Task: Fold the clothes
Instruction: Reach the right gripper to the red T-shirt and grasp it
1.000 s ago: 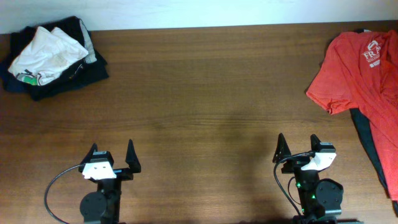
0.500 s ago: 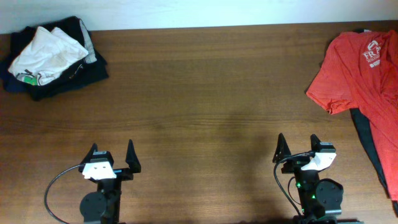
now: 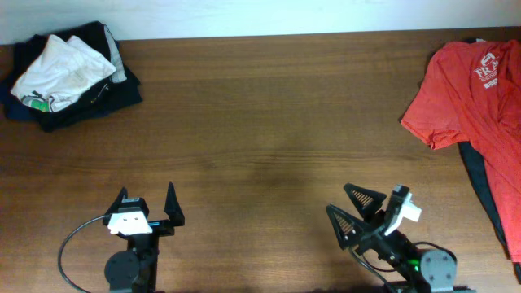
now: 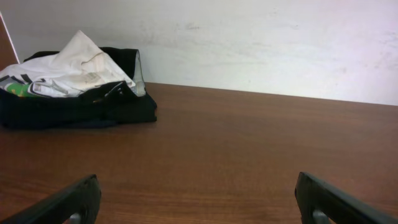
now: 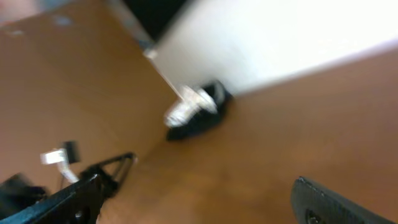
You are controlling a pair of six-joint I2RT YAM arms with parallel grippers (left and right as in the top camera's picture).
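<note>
L end effector: fingers apart — empty.
R end effector: apart, angled leftward.
T-shirt: orange-red — bench far-right.

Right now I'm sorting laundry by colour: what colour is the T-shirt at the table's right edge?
The T-shirt is orange-red with white lettering; overhead view.
</note>
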